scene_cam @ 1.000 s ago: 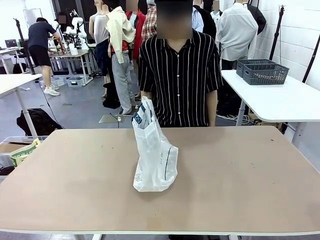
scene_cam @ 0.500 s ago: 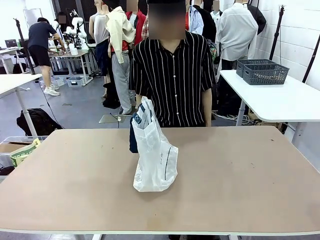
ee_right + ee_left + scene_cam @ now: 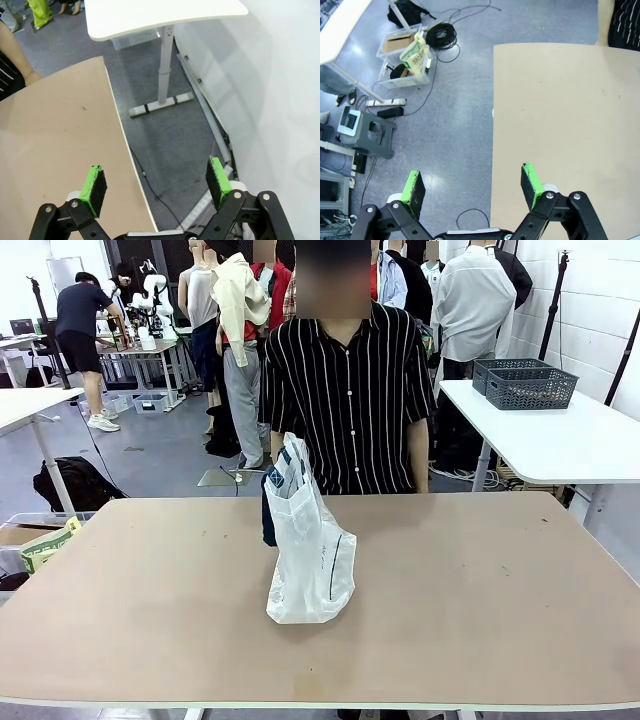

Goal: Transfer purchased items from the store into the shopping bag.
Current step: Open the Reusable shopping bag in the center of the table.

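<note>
The shopping bag [image 3: 311, 560], translucent white with a dark blue item partly showing behind it, stands upright in the middle of the brown table [image 3: 480, 600]. A person in a striped shirt [image 3: 350, 390] stands right behind it, one arm lowered to the bag's far side, the hand hidden. The dark blue item is apparently a purchased item. My left gripper [image 3: 472, 184] is open and empty, hanging over the table's left edge [image 3: 493, 125] and the floor. My right gripper [image 3: 156, 181] is open and empty too, above the table's right edge [image 3: 117, 115].
A dark grey lattice basket [image 3: 530, 387] sits on a white side table [image 3: 560, 445] at the right. Clear bins [image 3: 405, 57], cables and a grey stool [image 3: 367, 132] lie on the floor left of the table. A wall [image 3: 270, 75] is close on the right.
The person has shifted slightly to the left behind the bag, and the dark blue item behind the bag has come into sight. Neither gripper has changed.
</note>
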Controlling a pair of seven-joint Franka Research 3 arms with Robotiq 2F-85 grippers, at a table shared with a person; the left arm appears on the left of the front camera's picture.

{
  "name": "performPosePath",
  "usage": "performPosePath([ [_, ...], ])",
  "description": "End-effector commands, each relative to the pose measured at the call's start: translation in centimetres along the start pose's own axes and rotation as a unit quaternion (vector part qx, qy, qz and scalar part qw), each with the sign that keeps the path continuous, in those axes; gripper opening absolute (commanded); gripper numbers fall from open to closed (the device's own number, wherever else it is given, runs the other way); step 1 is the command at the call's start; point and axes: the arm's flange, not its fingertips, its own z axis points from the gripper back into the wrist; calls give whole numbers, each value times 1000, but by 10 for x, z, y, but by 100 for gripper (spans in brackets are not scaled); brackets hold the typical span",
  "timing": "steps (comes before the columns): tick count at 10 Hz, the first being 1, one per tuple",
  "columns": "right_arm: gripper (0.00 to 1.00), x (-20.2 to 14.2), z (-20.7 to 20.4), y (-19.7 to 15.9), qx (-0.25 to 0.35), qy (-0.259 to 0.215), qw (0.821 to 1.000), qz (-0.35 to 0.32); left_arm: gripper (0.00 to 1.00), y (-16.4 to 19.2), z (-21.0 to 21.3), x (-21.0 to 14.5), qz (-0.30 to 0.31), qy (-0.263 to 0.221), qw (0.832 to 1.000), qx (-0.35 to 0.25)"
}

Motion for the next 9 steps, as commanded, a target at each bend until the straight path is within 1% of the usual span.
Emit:
performPosePath([
  [1,100,-2,-1,0,-1,4,1000,8,100,3,0,-1,-9,2,1000,6],
  [9,100,-2,-1,0,-1,4,1000,8,100,3,0,-1,-9,2,1000,6],
])
